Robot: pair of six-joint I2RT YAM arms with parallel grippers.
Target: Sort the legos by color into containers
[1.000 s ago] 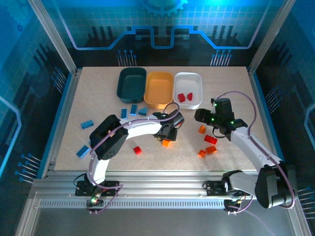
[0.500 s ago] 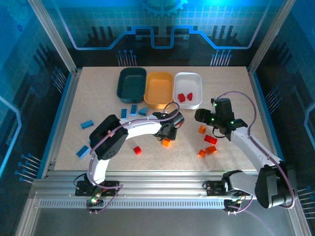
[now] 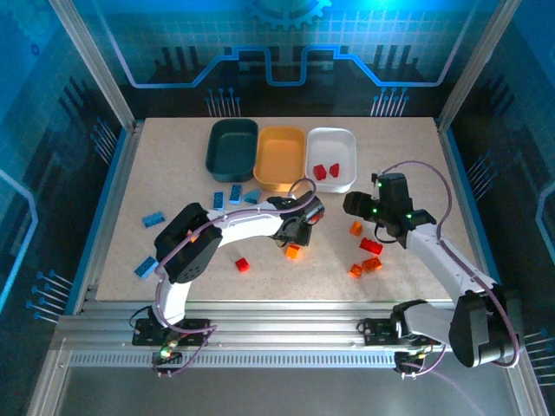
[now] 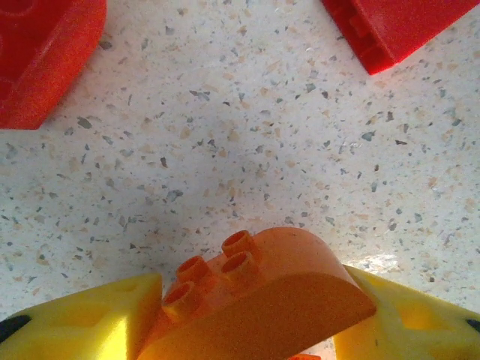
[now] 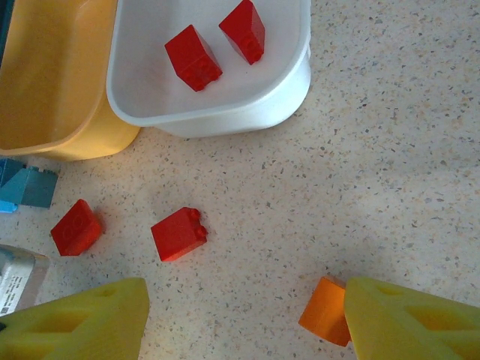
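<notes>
Left claw [image 4: 247, 330] clamped on rounded orange lego [image 4: 262, 296], near centre of table [image 4: 225, 150] | right claw [image 5: 247, 315] jaws wide apart, second orange lego [image 5: 324, 310] on table well below one finger | white tray [image 5: 247, 112] holds two red legos [image 5: 193, 58] | yellow tray [image 3: 279, 156] between it and teal tray [image 3: 231, 146] | blue legos [image 3: 154, 219] loose at table's left
</notes>
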